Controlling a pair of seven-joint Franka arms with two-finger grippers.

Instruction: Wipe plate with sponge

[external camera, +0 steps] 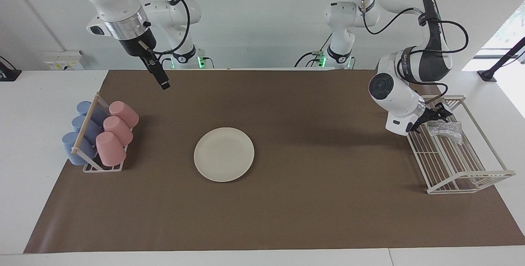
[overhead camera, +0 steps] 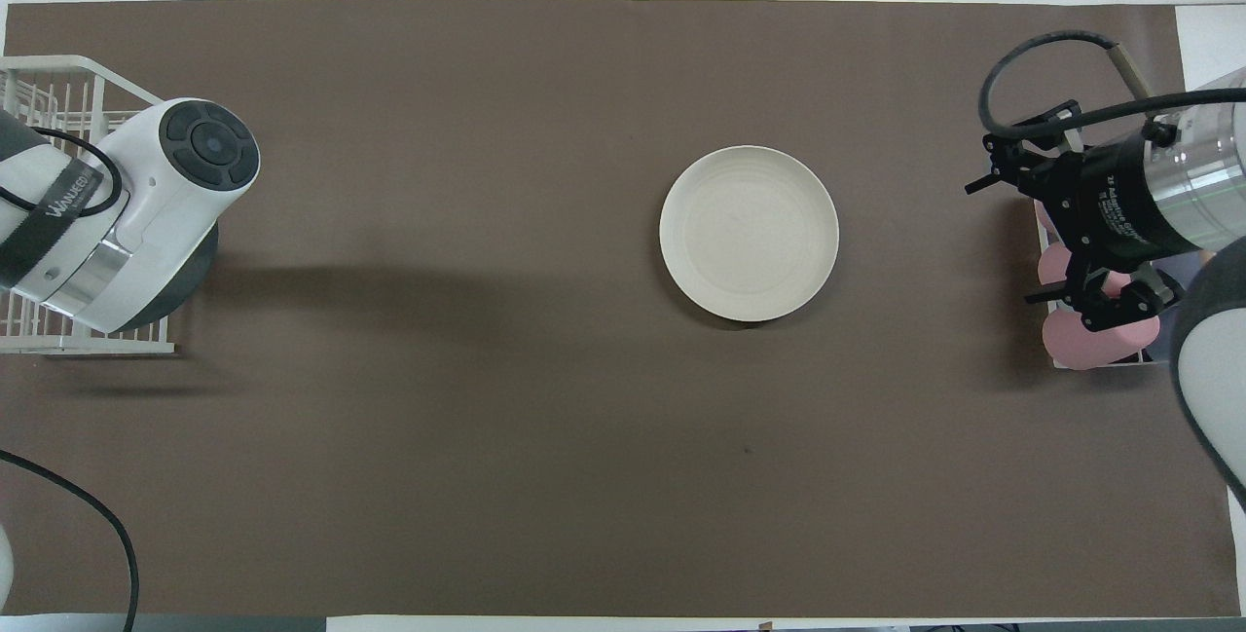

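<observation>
Facing view: your left gripper (external camera: 439, 115) fingers at sponge (external camera: 445, 127) in rack (external camera: 459, 159), grasp cannot tell | right gripper (external camera: 160, 78) moves inward, fingers unreadable | plate (external camera: 224, 154) unwiped; lift, carry, wipe remain.

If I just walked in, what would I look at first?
Probably the cream plate, alone in the middle of the brown mat. Next, the pink and blue cups lying in a rack at the right arm's end of the table. Then the glittery sponge on the white wire rack at the left arm's end, with the left gripper right at it.
</observation>
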